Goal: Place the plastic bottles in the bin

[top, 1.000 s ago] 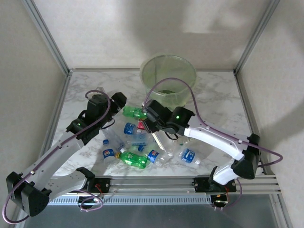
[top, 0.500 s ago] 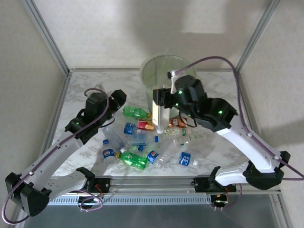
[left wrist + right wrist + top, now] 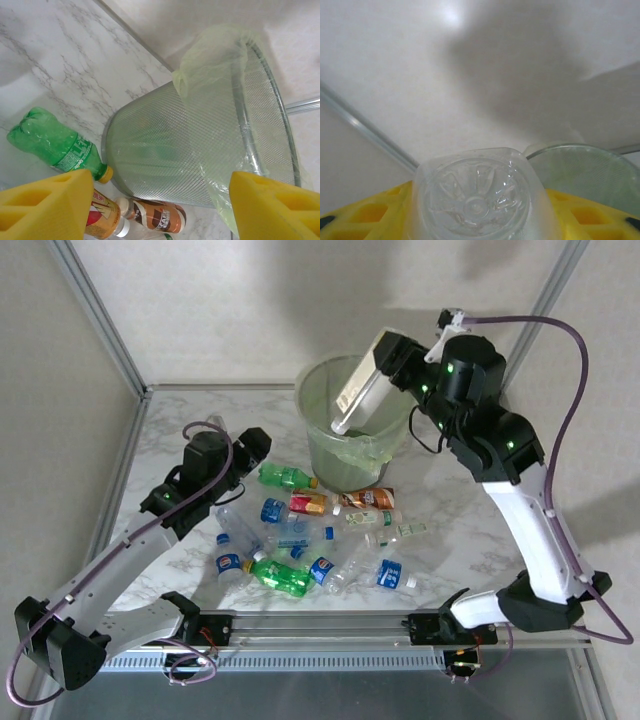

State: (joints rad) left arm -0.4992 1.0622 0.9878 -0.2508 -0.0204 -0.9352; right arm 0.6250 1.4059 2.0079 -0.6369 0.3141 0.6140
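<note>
Top external view is showing you the right gripper (image 3: 392,352) lifted high over the bin (image 3: 325,450), and it is squeezing a clear bottle (image 3: 360,388). The bottle's long side is running on a slant, from the gripper at the upper right down to the left. Its low end is hanging just over the open mouth of the bin, so it looks like letting go is your next move. The left gripper (image 3: 254,443) is waiting well above the table (image 3: 450,510) with its jaws apart, near the other plastic bottles (image 3: 285,577) lying in a heap in front of the bin. Left wrist view is showing you its two yellow fingers (image 3: 45,202) spread wide with nothing between them. A green bottle (image 3: 56,143) is lying just ahead, its yellow cap pointing at the bin's wall (image 3: 170,150) and nearly touching it. Right wrist view is showing you the clear bottle's round bottom (image 3: 477,200) facing the camera, with yellow pads (image 3: 362,217) pressing on both sides, and the bin's rim (image 3: 580,150) is peeking out at the lower right.
</note>
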